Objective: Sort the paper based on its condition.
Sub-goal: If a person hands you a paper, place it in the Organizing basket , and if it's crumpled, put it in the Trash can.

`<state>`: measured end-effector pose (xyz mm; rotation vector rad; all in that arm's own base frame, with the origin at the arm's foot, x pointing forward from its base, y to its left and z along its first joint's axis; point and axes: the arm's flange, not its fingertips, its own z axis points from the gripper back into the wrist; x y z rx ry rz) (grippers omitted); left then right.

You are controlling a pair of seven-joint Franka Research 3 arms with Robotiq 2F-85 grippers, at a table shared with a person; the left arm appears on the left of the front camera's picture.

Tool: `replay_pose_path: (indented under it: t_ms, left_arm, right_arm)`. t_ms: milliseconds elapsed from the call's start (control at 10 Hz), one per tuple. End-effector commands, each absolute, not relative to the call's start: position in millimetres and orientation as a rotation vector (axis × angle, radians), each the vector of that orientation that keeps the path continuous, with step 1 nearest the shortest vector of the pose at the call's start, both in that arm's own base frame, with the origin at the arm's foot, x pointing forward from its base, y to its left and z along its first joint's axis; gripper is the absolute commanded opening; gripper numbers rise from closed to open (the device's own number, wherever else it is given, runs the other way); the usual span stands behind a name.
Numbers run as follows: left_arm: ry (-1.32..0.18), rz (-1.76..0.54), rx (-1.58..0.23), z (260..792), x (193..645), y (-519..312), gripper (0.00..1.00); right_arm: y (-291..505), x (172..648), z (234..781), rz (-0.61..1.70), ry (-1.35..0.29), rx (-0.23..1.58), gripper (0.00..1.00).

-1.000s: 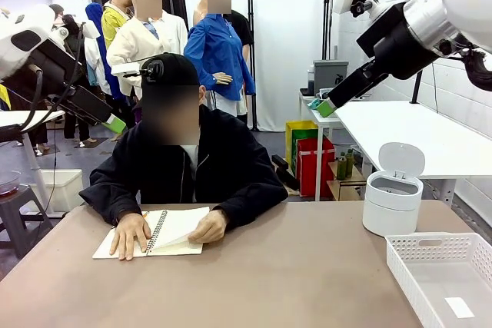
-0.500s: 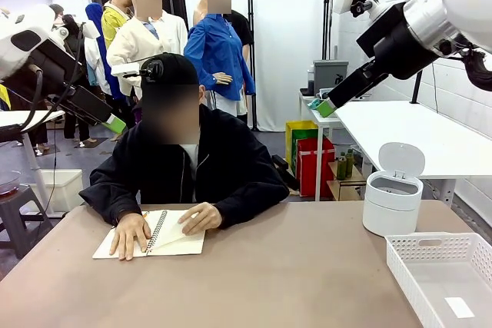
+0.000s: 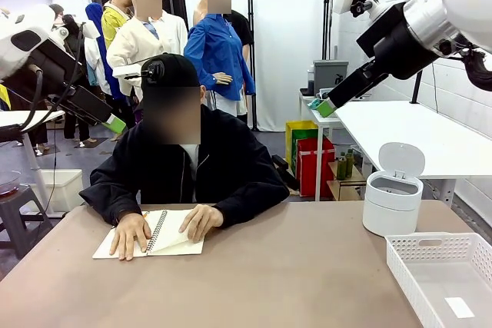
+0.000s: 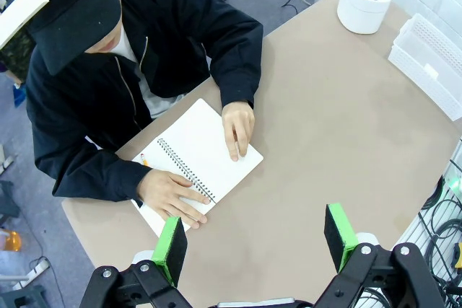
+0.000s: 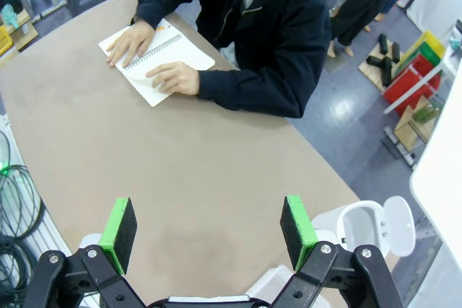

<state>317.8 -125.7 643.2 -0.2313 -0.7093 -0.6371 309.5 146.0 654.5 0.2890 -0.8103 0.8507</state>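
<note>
An open spiral notebook [image 3: 165, 234] with white paper pages lies on the brown table [image 3: 292, 282] in front of a seated person. The person's hands [image 3: 201, 220] rest on both pages. The left wrist view looks down on the notebook [image 4: 209, 153]; my left gripper [image 4: 255, 239] hangs open high above the table, nothing between its green pads [image 4: 171, 247]. My right gripper [image 5: 208, 229] is also open and empty, high over the table's middle, with the notebook [image 5: 155, 63] far off. In the front view both grippers, left [image 3: 115, 124] and right [image 3: 324, 107], are raised well above the table.
A white bin [image 3: 392, 203] with its flip lid up stands at the table's far right. A white slatted basket [image 3: 442, 274] holding a small slip sits at the near right corner. Bin [image 4: 364, 1] and basket [image 4: 429, 63] lie at the left wrist view's upper right.
The person's hand on the right page has slid a little toward the spiral, and the lifted page now lies flatter. Neither arm has moved.
</note>
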Motion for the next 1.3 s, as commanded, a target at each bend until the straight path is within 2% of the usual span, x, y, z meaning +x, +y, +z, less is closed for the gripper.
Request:
replay_pose_path:
  t_ms: [0, 1200]
  left_arm:
    - [-0.711, -0.636, -0.232, 643.7, 317.4, -125.3, 1.0]
    - [-0.711, -0.636, -0.232, 643.7, 317.4, -125.3, 1.0]
  right_arm:
    - [146.1, 309.9, 655.6, 0.847, -0.807, 0.292, 1.0]
    - [146.1, 309.9, 655.6, 0.847, -0.807, 0.292, 1.0]
